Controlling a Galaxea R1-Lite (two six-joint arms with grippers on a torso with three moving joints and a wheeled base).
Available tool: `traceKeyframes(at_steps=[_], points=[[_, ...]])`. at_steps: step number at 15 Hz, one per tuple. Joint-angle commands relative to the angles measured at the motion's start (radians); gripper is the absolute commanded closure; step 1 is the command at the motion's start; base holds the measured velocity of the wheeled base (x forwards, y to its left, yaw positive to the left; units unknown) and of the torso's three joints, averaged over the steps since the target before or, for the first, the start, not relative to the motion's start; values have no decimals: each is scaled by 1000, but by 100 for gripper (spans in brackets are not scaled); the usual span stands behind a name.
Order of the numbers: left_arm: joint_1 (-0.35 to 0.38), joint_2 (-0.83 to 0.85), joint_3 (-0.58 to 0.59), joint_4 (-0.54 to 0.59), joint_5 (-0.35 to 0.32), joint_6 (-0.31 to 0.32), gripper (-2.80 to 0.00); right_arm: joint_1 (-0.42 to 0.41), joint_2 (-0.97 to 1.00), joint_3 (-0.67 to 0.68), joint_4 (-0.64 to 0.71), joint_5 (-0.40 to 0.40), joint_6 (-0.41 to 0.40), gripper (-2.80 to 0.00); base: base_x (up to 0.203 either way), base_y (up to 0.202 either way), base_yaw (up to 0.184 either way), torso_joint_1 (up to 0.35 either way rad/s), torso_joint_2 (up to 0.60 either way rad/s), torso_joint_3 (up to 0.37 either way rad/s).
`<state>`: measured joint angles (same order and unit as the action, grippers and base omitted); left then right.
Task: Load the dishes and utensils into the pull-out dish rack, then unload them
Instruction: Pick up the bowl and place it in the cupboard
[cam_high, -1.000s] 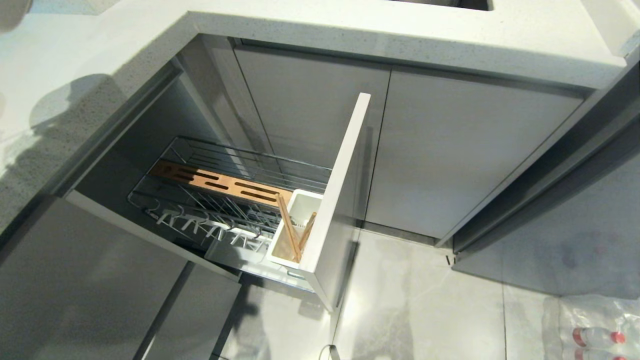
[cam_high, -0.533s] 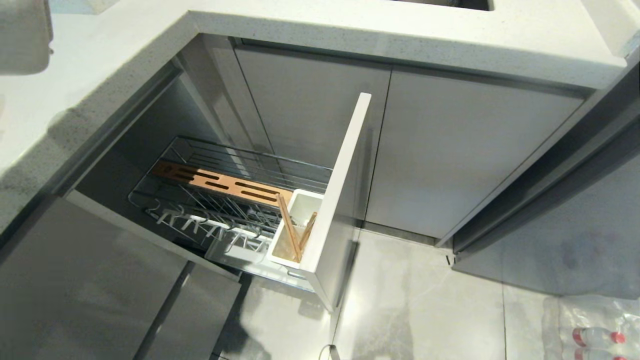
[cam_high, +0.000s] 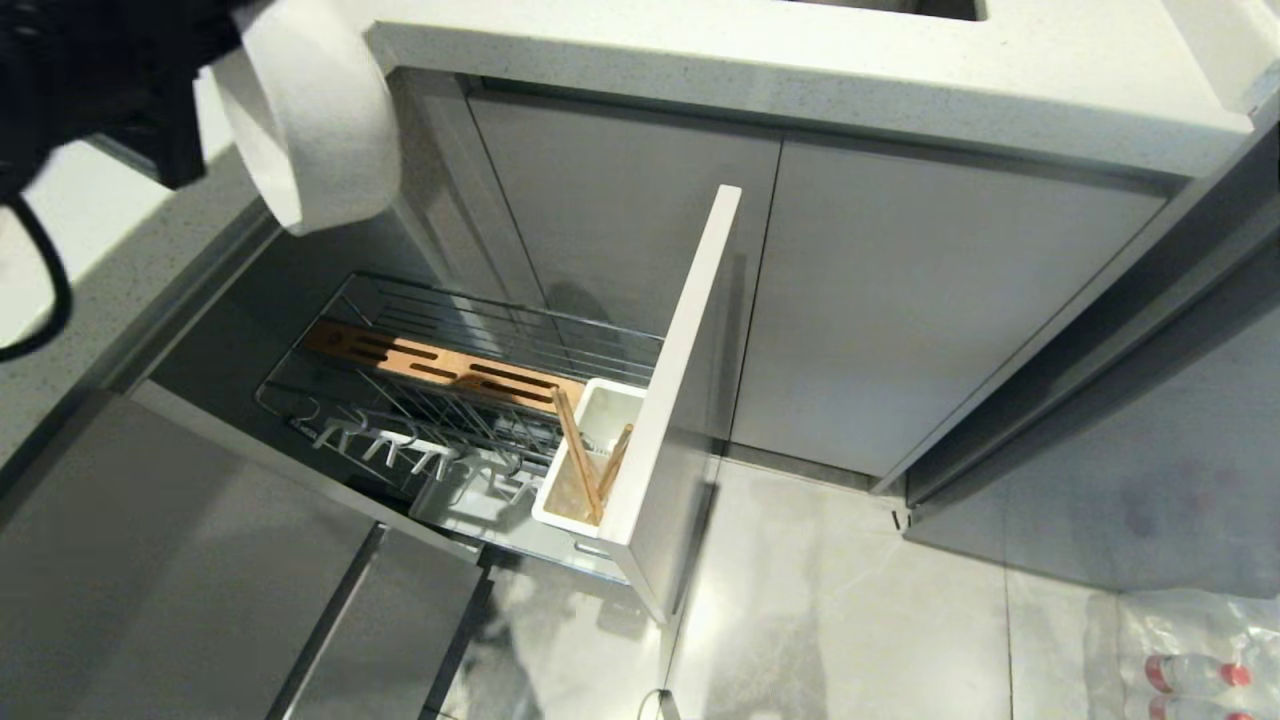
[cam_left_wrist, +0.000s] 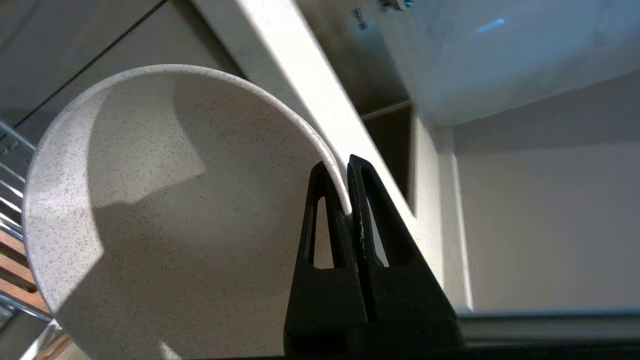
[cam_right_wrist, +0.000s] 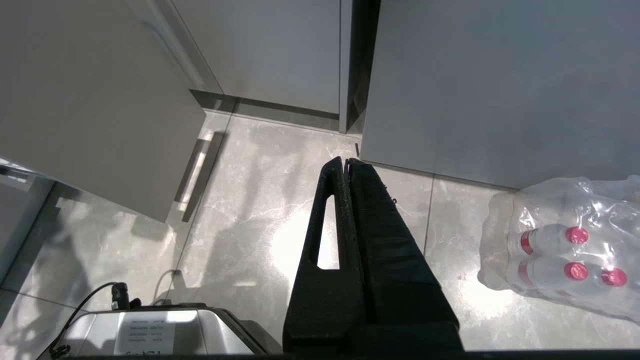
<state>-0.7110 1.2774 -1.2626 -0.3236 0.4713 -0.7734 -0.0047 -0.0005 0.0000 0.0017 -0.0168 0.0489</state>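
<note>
One left hand (cam_left_wrist: 347, 172) pinches the white bowl (cam_left_wrist: 165, 210) rim (no readable labels)

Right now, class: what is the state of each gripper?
Left gripper: shut on the small white speckled round bowl.
Right gripper: shut, empty.

Chopsticks (cam_high: 583, 462) in utensil cup (cam_high: 560, 515), behind front panel (cam_high: 685, 360).

The pull-out dish rack (cam_high: 440, 400) holds chopsticks (cam_high: 580, 455) in its cup.
</note>
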Motion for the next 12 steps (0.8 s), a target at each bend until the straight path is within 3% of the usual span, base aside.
traceKeyframes(at_steps=[1,5,9,12], points=[[6,134,0,-30,23,-17,0,0,0,2,0,0,0,0,0,0,0,0,0,0],[56,314,31,-272,78,-87,0,0,0,2,0,0,0,0,0,0,0,0,0,0],[93,445,110,-548,74,-97,0,0,0,2,0,0,0,0,0,0,0,0,0,0],[125,527,130,-659,72,-97,0,0,0,2,0,0,0,0,0,0,0,0,0,0]])
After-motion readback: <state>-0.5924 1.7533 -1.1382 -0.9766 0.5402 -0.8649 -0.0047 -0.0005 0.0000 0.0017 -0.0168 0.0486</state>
